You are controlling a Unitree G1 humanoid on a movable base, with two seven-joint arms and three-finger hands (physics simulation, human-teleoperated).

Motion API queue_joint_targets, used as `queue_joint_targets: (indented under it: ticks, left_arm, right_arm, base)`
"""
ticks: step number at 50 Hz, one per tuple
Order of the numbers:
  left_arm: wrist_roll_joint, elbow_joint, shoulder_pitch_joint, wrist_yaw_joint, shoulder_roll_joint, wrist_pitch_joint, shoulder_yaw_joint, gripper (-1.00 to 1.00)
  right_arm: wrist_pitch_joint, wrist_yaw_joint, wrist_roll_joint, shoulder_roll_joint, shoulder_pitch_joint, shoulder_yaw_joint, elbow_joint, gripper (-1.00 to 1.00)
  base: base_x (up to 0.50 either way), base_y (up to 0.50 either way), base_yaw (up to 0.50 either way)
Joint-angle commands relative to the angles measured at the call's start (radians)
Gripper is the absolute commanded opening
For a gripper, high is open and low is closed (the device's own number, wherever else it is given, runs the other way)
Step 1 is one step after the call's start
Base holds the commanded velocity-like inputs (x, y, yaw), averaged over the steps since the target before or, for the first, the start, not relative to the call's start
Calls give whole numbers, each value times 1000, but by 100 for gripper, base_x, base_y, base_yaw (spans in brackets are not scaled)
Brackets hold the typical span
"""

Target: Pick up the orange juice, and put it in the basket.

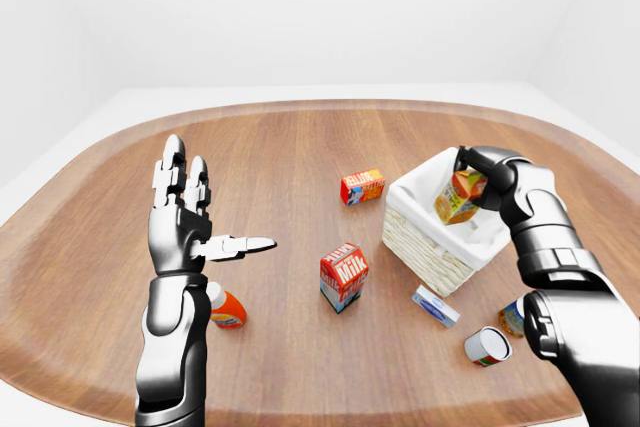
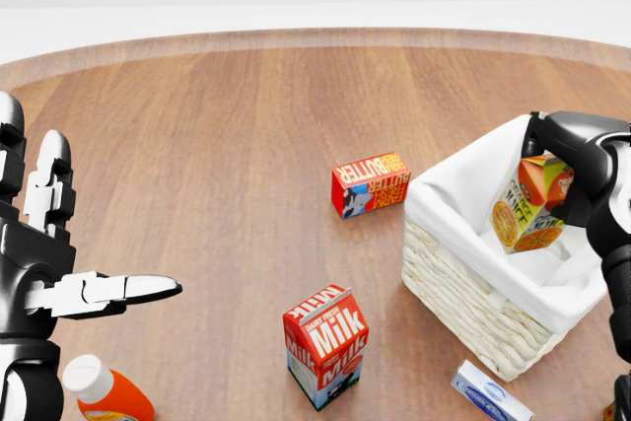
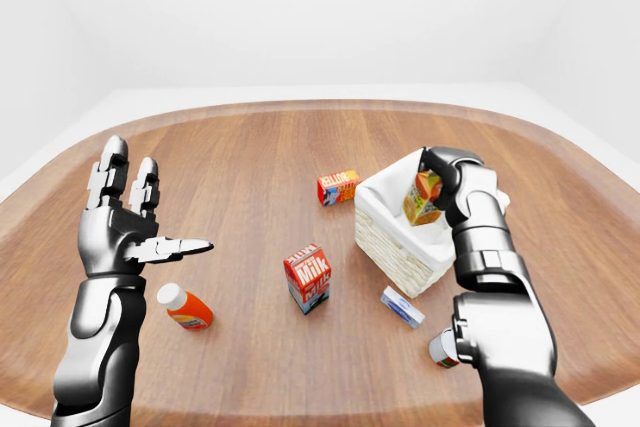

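We are grasping the orange juice (image 2: 530, 203) in our right hand (image 2: 577, 175) over the basket (image 2: 463, 283) at right on the wooden table (image 1: 300, 147), white walls (image 1: 300, 7) behind; our left hand (image 1: 185, 222) is splaying released fingers.

Milk carton (image 2: 326, 345), butter box (image 2: 370, 184), orange bottle (image 2: 106, 392) on wooden table (image 2: 217, 145).

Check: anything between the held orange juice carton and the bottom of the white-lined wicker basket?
Nothing visible. The right hand holds the orange juice carton tilted above the white-lined wicker basket; the lining that shows under it is bare, and the butter box sits outside.
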Motion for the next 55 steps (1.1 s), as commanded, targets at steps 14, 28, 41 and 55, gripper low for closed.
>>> queue_joint_targets:
  ticks: [14,28,41,55]
  left_arm:
    - [0,0,0,0,0,0,0,100]
    - [0,0,0,0,0,0,0,100]
    - [0,0,0,0,0,0,0,100]
    - [0,0,0,0,0,0,0,100]
  right_arm:
    - [0,-96,-7,-1,-50,24,135,-100]
    - [0,-114,7,6,-41,32,158,-97]
    - [0,-119,11,8,-38,34,165,87]
    - [0,-95,13,5,-24,31,135,100]
  base:
    - [0,0,0]
    - [0,0,0]
    - [0,0,0]
    - [0,0,0]
